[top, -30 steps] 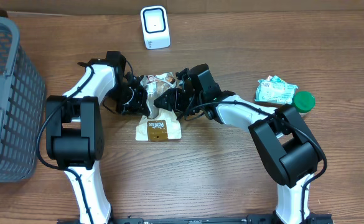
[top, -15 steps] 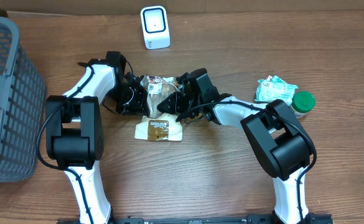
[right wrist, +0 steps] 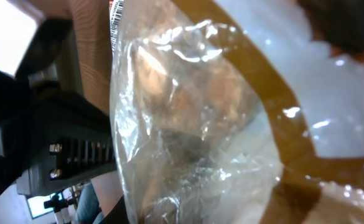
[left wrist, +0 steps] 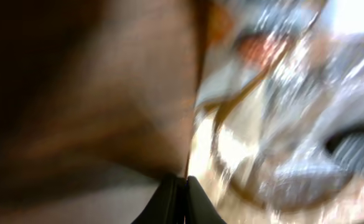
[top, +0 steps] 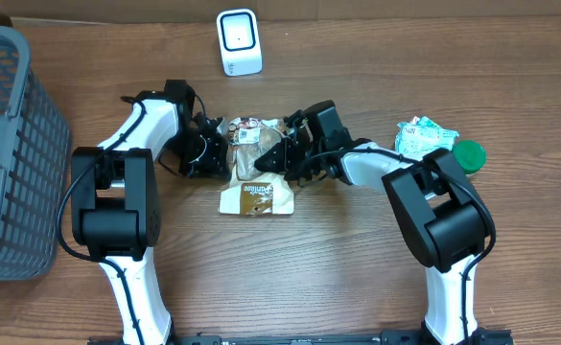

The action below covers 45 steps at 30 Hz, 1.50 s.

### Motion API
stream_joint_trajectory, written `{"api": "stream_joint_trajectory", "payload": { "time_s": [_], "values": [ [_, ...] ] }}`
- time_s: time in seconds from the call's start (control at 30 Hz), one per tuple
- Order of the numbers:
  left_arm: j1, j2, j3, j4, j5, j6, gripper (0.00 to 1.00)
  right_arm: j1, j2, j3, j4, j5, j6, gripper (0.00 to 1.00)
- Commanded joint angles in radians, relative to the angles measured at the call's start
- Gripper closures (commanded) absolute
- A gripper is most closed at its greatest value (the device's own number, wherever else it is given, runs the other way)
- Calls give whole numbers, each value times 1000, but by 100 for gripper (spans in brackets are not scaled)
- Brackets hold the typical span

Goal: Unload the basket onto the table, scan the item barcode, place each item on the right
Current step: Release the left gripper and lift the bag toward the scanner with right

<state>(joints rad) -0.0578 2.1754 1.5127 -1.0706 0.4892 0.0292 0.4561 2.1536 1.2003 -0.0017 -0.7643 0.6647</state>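
1. Your left fingers are pressed tight together. In the left wrist view the edge of the bag runs straight into them, so they look to be pinching its left side
2. Your right fingers sit against the bag's right side in the overhead view. The bag fills the right wrist view, and the fingers stand nearly shut on it
3. The bag is held up between the two arms near the middle of the desk. Whether its lower end rests on the wood or hangs just above it, I cannot tell
4. The scanner stands at the far side, apart from the bag
5. By my reading, you have the bag in hand but nothing scanned. You must yet turn the barcode to the scanner and carry it there
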Motion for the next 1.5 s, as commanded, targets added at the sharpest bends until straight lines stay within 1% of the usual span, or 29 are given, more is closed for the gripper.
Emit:
{"api": "stream_joint_trajectory", "payload": {
  "time_s": [0.0,0.07,0.2,0.37,0.43,0.6,0.77,0.87,1.03,1.07,1.1,1.13,1.27,1.37,1.47],
  "values": [
    [32,0,103,-76,6,48,96,-15,8,-2,12,-95,-46,93],
    [50,-23,181,-159,9,69,96,-24,-1,-2,44,-161,-74,94],
    [93,-98,327,-285,9,83,96,-44,-30,-2,45,-240,-141,95],
    [163,-253,454,-351,-2,79,96,-66,-78,-2,24,-341,-233,96],
    [195,-313,481,-359,-2,79,96,-69,-112,-2,6,-341,-273,96],
    [285,-441,497,-353,-4,79,89,-69,-242,-2,-46,-335,-354,96],
    [346,-480,497,-362,-27,79,85,-69,-405,-2,-152,-205,-390,96],
    [353,-479,497,-369,-29,79,73,-68,-507,5,-254,-115,-439,96],
    [353,-479,497,-361,-29,79,45,-56,-631,43,-425,-4,-494,96],
    [353,-479,497,-360,-29,80,35,-56,-651,53,-453,6,-497,96],
    [353,-479,497,-360,-30,80,13,-56,-668,61,-474,5,-509,96],
    [353,-479,497,-360,-30,80,0,-56,-682,69,-489,5,-511,96],
    [353,-479,497,-361,-30,80,0,-56,-721,102,-547,4,-526,96],
    [353,-479,497,-363,-35,80,0,-56,-735,133,-623,4,-563,96],
    [353,-479,497,-370,-92,79,0,-58,-740,174,-723,5,-619,96]
  ]
}}
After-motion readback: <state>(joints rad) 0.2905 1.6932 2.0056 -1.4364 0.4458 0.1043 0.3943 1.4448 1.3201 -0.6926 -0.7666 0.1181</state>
